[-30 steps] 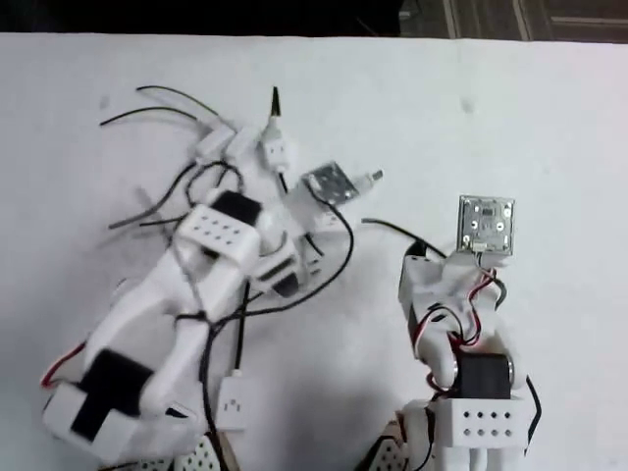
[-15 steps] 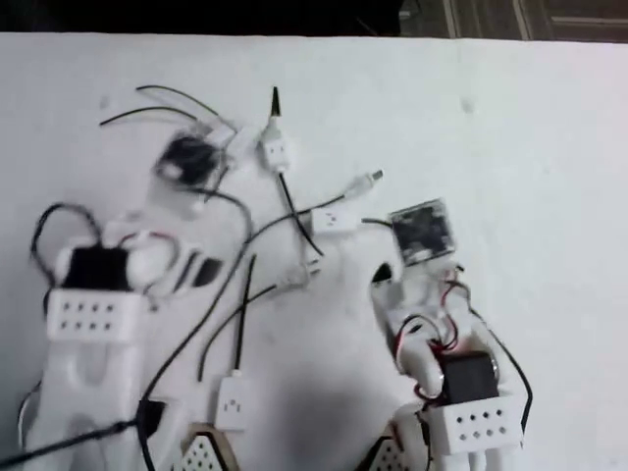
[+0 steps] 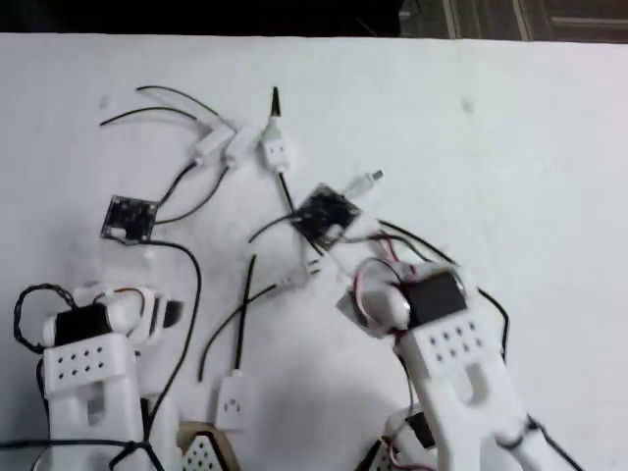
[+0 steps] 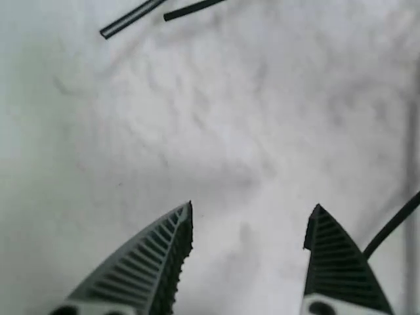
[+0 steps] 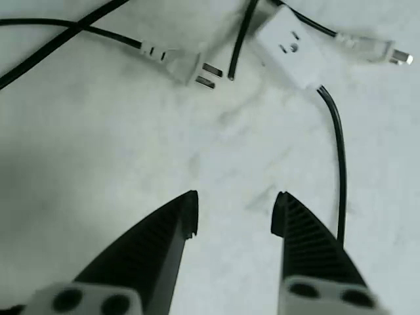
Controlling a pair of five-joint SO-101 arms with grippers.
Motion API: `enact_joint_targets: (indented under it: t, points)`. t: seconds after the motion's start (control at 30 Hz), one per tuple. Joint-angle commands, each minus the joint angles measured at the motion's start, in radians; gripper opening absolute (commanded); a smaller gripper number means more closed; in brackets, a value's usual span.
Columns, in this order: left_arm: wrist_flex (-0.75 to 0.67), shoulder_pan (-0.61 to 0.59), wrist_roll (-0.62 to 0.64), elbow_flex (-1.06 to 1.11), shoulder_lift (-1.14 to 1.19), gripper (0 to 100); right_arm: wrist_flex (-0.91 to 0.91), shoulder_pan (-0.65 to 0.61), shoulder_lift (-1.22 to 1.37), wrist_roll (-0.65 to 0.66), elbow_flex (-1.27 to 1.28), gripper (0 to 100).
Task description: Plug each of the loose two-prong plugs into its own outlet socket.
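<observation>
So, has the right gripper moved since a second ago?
Yes. The right gripper swung left: it was right of the loose plug, and is now just short of it.

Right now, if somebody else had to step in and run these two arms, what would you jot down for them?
Left gripper: open, empty, above bare table.
Right gripper: open, empty, just short of a loose two-prong plug and a white socket.
A second plug lies beside that socket, not inserted.
Another socket lies near the front edge, between the arms.
Connector cluster at the far side: I cannot tell if any are mated.
Done: no pairing I can confirm.
Left: plug in both loose plugs.
</observation>
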Motion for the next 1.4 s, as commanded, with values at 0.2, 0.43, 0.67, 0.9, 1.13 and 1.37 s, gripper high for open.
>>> enact_joint_targets:
  t: [0.2, 0.43, 0.67, 0.9, 1.13, 1.37]
  points:
    - [-0.028, -0.036, 0.009, 0.026, -0.036, 28, 0.001, -0.122, 0.335, 0.296, -0.201, 18.7]
    - [-0.029, -0.042, 0.008, 0.035, -0.036, 28, 0.002, -0.156, 0.63, 0.391, -0.436, 18.7]
    - [-0.029, -0.042, 0.005, 0.041, -0.036, 28, 0.012, -0.157, 0.858, 0.47, -0.594, 18.7]
    - [-0.029, -0.042, 0.003, 0.043, -0.036, 28, 0.09, -0.2, 0.983, 0.497, -0.689, 23.3]
    - [-0.029, -0.042, 0.003, 0.043, -0.036, 28, 0.088, -0.213, 1.124, 0.497, -0.789, 25.8]
    - [-0.029, -0.042, 0.003, 0.043, -0.036, 28, 0.093, -0.213, 1.199, 0.499, -0.824, 20.6]
